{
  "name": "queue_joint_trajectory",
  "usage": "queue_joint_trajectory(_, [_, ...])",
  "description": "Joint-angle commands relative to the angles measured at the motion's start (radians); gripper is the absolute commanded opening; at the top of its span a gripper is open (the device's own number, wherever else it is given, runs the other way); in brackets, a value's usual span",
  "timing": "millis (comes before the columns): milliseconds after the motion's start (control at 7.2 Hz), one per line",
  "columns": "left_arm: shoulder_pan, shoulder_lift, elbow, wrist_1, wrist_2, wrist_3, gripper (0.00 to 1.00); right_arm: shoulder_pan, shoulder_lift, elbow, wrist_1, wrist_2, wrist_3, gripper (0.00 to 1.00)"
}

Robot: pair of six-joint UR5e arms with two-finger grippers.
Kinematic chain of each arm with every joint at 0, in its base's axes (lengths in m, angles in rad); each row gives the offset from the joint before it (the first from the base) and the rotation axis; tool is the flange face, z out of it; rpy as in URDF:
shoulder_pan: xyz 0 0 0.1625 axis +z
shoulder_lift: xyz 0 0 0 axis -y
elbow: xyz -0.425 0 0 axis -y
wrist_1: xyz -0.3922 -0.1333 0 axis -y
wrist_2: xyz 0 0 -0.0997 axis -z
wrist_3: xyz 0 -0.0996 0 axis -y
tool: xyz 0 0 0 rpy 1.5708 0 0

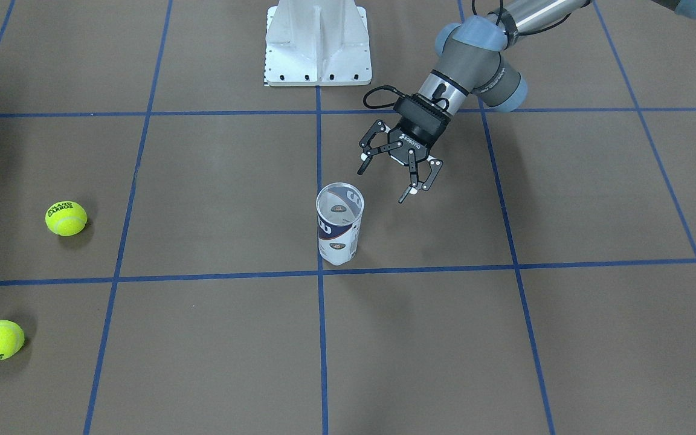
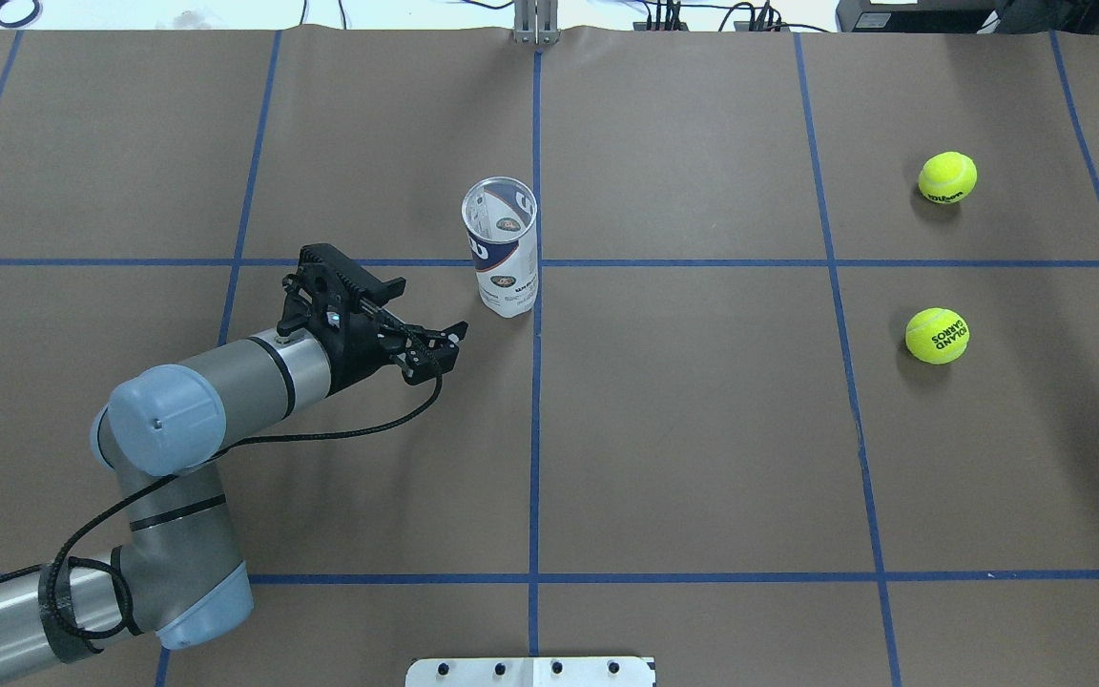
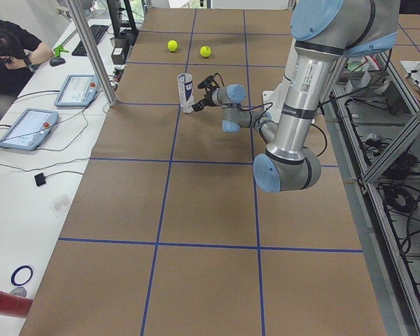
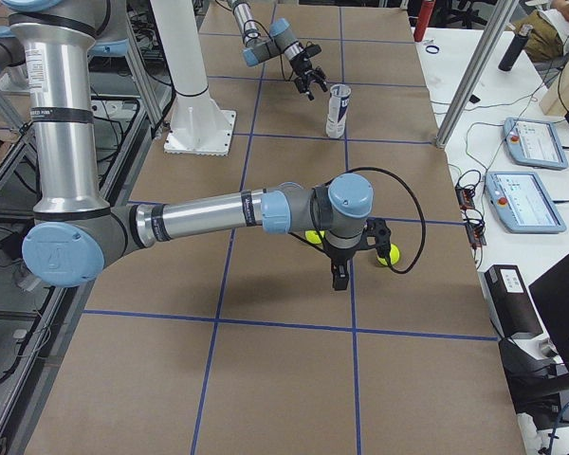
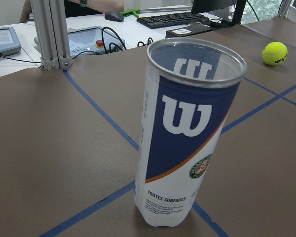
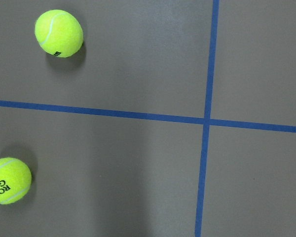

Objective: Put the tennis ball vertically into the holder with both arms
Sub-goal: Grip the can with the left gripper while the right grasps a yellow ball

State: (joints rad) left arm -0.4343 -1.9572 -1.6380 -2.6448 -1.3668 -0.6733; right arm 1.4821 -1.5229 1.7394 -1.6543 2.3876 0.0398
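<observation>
The holder (image 1: 339, 232) (image 2: 504, 258) (image 5: 187, 138) is a clear can with a white and navy "W" label. It stands upright and open-topped near the table's middle, with no ball inside. My left gripper (image 1: 383, 186) (image 2: 449, 348) is open and points at the holder from a short gap away, touching nothing. Two yellow tennis balls (image 2: 947, 177) (image 2: 937, 335) (image 6: 58, 33) (image 6: 7, 180) lie on my right side of the table. My right gripper (image 4: 360, 267) hangs over the table near those balls. It shows only in the exterior right view, and it is open.
The white robot base (image 1: 318, 42) stands at the robot's edge of the table. An aluminium post (image 4: 465, 85) rises at the far edge. Beyond it are tablets (image 4: 526, 194) on a white bench, and a person (image 3: 7, 49) sits there.
</observation>
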Motion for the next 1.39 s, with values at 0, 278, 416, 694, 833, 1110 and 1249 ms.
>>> queue_joint_trajectory(0, [0.0,-0.012,0.01,0.0,0.0,-0.002,0.99,-0.054,0.009,0.005,0.02,0.048,0.006,1.0])
queue_joint_trajectory(278, [0.0,-0.012,0.01,0.0,0.0,-0.002,0.99,-0.165,0.01,0.034,0.17,0.048,0.272,1.0])
queue_joint_trajectory(416, [0.0,-0.014,0.009,0.0,0.0,-0.002,0.99,-0.228,0.009,0.06,0.273,0.038,0.448,1.0])
queue_joint_trajectory(694, [0.0,-0.011,0.01,0.0,0.0,-0.002,0.99,-0.391,0.01,0.061,0.347,-0.049,0.61,1.0])
queue_joint_trajectory(833, [0.0,-0.012,0.01,0.0,0.0,0.0,0.99,-0.432,0.01,0.058,0.35,-0.076,0.618,1.0])
queue_joint_trajectory(1110, [0.0,-0.011,0.021,0.0,0.0,0.0,0.99,-0.482,0.009,0.043,0.349,-0.116,0.617,1.0])
queue_joint_trajectory(1249, [-0.001,-0.012,0.026,-0.001,0.001,0.0,0.99,-0.491,0.01,0.032,0.349,-0.123,0.612,1.0])
